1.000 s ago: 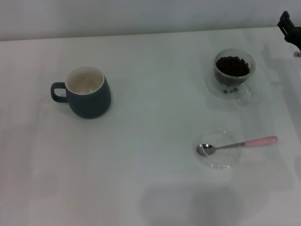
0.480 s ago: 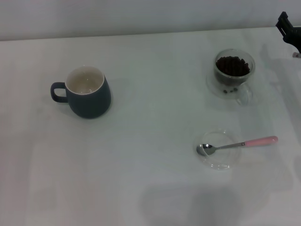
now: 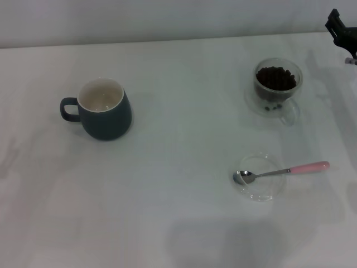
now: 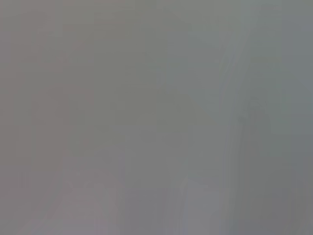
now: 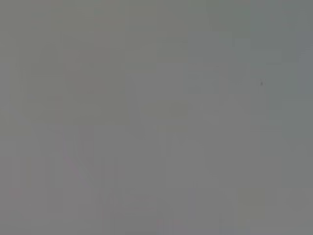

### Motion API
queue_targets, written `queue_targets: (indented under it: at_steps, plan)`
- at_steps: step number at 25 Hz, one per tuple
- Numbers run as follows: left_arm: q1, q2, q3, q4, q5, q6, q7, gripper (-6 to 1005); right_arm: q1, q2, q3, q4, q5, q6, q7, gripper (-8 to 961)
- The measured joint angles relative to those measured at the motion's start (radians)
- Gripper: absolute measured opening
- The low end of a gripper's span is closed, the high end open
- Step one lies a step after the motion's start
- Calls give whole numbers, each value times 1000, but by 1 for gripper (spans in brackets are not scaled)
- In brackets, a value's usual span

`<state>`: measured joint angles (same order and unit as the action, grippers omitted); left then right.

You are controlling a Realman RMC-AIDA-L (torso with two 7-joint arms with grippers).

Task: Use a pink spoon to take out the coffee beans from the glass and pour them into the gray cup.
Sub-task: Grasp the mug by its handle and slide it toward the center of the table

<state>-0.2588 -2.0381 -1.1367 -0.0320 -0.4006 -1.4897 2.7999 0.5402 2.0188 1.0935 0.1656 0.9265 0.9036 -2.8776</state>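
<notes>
In the head view the pink spoon (image 3: 281, 171) lies with its metal bowl on a flat clear saucer (image 3: 261, 177) at the front right, its pink handle pointing right. The glass (image 3: 276, 88) with coffee beans (image 3: 275, 77) stands at the back right. The gray cup (image 3: 104, 109) stands at the left, handle to the left, and no beans show inside it. Part of my right gripper (image 3: 341, 30) shows at the far right edge, behind and to the right of the glass. My left gripper is out of view. Both wrist views show only plain grey.
Everything stands on a white table (image 3: 178, 184). A pale wall runs along the table's back edge. A wide stretch of bare table lies between the gray cup and the glass.
My right gripper has shifted slightly up and back at the far right edge. The spoon, glass and cup have not moved.
</notes>
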Motion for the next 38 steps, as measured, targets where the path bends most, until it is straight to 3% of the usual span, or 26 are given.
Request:
queue_targets:
  at_steps: [4,6,13,20,38]
  plan:
    - [-61,13,0,31,72,29,8,859,2,0,-10,1,0,0,0,841]
    - [-131,20,0,42,146,118,24,859,2,0,-13,1,0,0,1,841]
    - [-216,13,0,42,255,290,26,860,-5,1,-14,10,0,1,2,841]
    - [-238,4,0,40,323,362,27,861,-6,3,-14,12,0,1,1,841]
    - [-277,-20,-7,32,317,477,27,861,-6,4,-27,39,0,1,1,841]
